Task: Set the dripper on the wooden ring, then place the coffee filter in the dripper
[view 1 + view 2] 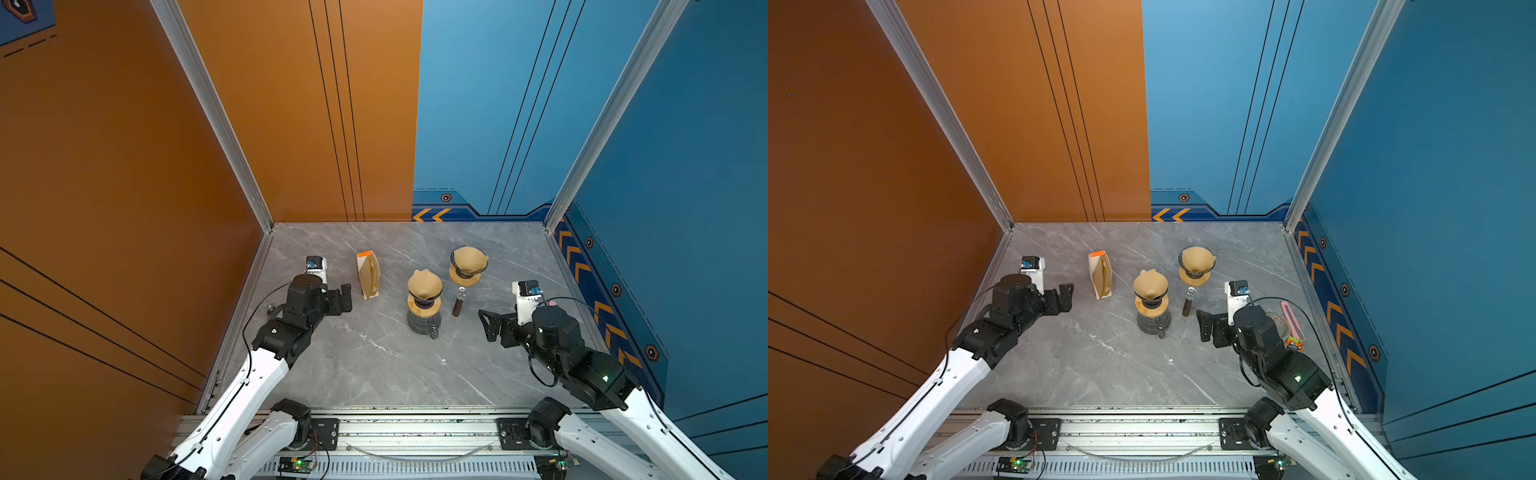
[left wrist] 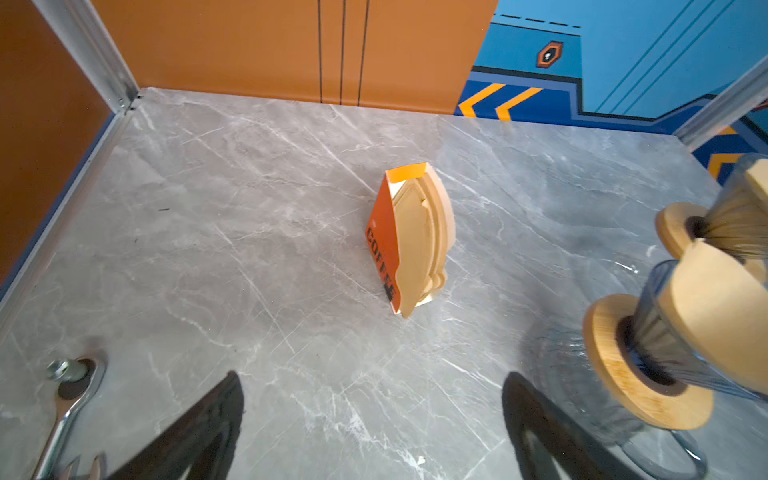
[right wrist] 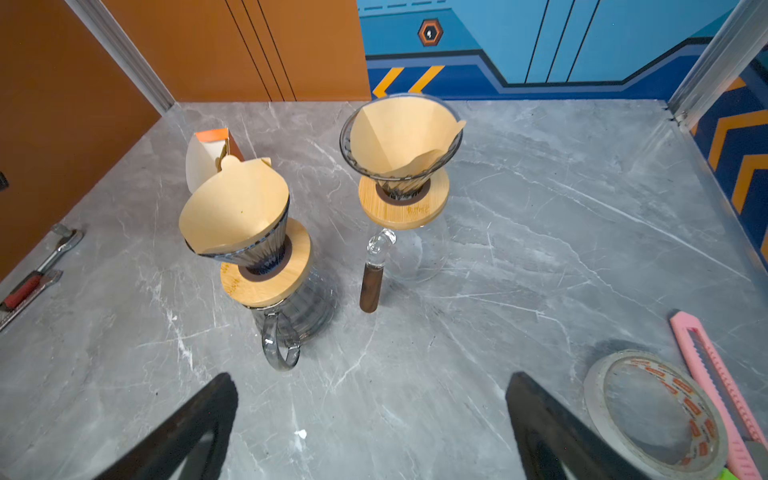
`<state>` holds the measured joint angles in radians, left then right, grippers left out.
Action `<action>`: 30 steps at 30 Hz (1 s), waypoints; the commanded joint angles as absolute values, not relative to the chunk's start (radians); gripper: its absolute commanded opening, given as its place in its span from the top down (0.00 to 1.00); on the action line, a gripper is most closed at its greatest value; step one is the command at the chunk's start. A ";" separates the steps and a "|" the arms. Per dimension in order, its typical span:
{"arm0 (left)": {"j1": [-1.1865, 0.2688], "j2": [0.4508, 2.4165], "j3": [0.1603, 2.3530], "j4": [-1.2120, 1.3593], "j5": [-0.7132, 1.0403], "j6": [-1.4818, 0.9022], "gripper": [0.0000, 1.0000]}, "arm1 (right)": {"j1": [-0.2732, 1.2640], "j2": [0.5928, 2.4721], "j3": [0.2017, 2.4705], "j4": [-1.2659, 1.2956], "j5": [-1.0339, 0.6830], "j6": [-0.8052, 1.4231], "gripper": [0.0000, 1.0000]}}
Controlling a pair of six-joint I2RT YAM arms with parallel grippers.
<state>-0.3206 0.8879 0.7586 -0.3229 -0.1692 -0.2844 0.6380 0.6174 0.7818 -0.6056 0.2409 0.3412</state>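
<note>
Two arms point(image 1: 266, 365) point(image 1: 598, 374), two drippers point(image 3: 266, 249) point(image 3: 399, 178) each holding one filter point(image 3: 237, 208) point(image 3: 399, 133), one filter box point(image 2: 382, 237).

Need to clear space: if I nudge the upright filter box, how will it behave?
Probably tips easily: the filter box stands on a narrow edge. Likely light, thin card holding paper filters. Its open side could let them slide out.

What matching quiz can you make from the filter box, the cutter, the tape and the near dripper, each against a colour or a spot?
Things:
1 box
2 cutter
3 tape
4 near dripper

Descriptions:
A pink
B on a grey carafe
C orange, black lettering
D pale ring, lying flat

Pairs: 1-C, 2-A, 3-D, 4-B
</note>
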 commanded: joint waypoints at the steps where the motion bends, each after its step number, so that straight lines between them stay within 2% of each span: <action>1: -0.311 0.878 0.724 -0.249 -0.241 -0.306 0.02 | 0.621 0.622 0.767 -0.573 0.271 0.361 0.00; 13: -0.258 0.828 0.566 -0.142 -0.388 -0.275 0.02 | 0.568 0.595 0.667 -0.478 0.342 0.368 0.00; 19: -0.232 0.811 0.415 0.067 -0.385 -0.193 0.02 | 0.541 0.543 0.609 -0.432 0.340 0.388 0.00; 24: -0.229 0.882 0.370 0.188 -0.481 -0.127 0.02 | 0.522 0.568 0.595 -0.438 0.351 0.392 0.00; 30: -0.227 1.026 0.357 0.409 -0.493 -0.046 0.02 | 0.511 0.606 0.578 -0.411 0.367 0.396 0.00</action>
<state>-0.2352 0.9813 0.3752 0.2462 -0.4572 -0.1154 0.5201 0.5900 0.5911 -0.4347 0.3248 0.3756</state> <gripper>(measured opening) 0.978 0.995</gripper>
